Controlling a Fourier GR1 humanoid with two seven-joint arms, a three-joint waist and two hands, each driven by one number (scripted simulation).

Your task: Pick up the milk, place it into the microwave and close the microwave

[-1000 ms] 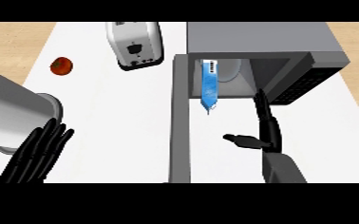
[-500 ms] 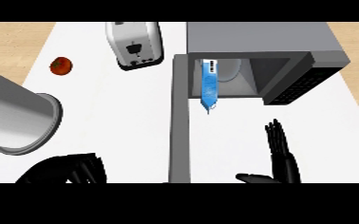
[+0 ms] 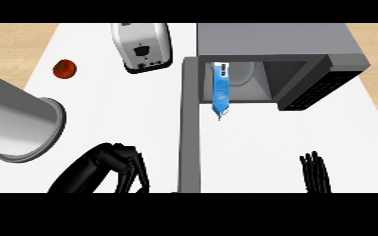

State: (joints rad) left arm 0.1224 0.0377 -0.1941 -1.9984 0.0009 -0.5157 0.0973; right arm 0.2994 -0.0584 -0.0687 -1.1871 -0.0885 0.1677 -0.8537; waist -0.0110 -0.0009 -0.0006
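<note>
Blue milk (image 3: 220, 92): lying partly inside the open microwave (image 3: 275, 62), at the left of its cavity, unchanged from half a second before.
Microwave door (image 3: 189, 145): swung open, edge-on, reaching toward the view's lower edge.
Left hand (image 3: 118, 165): fingers curled, holding nothing, left of the door; higher in view than before.
Right hand (image 3: 316, 172): fingers straight and together, at the lower edge; sunk lower since.
Table (image 3: 111, 110): white, carrying a toaster (image 3: 144, 47), a tomato (image 3: 65, 69), a steel pot (image 3: 26, 125).
</note>
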